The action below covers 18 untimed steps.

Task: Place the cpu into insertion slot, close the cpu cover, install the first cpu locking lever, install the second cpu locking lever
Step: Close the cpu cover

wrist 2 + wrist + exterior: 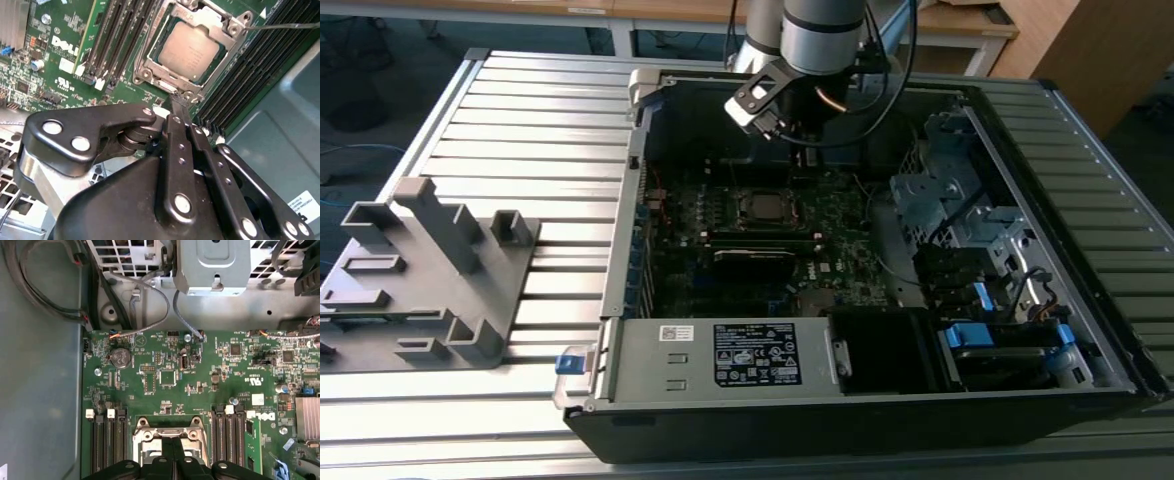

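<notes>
The cpu (pixel 192 50), a dull silver square, lies in the insertion slot (pixel 763 207) on the green motherboard inside the open computer case. The cpu cover (pixel 150 56), a silver frame, lies flat around the chip's edges. A thin locking lever (pixel 285 25) runs out from one corner of the socket, over the memory slots. My gripper (pixel 176 102) hangs above the board just beside the socket, with its black fingers pressed together and nothing between them. It also appears at the socket's edge in the first wrist view (pixel 173 442) and over the case's far side in the exterior view (pixel 787 128).
Black memory slots (pixel 250 75) flank the socket on both sides. Grey cables (pixel 150 305) and a metal drive cage (pixel 215 265) stand beyond the board. A labelled power supply (pixel 720 355) fills the case's near side. A grey fixture (pixel 434 270) sits on the slatted table at the exterior view's left.
</notes>
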Motion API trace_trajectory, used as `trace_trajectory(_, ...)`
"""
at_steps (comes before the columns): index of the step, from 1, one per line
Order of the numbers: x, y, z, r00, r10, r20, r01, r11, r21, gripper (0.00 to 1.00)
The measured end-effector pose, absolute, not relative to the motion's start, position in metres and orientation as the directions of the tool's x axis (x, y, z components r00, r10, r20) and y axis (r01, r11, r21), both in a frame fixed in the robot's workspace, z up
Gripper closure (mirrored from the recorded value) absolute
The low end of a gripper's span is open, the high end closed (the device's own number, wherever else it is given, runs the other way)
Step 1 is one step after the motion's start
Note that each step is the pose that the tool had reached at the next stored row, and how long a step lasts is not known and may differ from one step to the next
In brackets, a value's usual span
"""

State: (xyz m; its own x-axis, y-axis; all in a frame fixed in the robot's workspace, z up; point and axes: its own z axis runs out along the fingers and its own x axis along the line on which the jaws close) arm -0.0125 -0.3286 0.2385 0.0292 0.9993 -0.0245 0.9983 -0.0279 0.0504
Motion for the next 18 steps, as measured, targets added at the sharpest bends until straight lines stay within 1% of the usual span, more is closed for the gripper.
trace_trajectory(2,-0.012,-0.329,0.238,0.029,0.999,-0.025,0.999,-0.028,0.04,0.9)
trace_trajectory(11,-0.013,-0.329,0.238,0.029,0.999,-0.025,0.999,-0.028,0.039,0.9)
trace_trajectory(18,-0.024,-0.329,0.236,0.029,0.999,-0.025,0.999,-0.028,0.039,0.9)
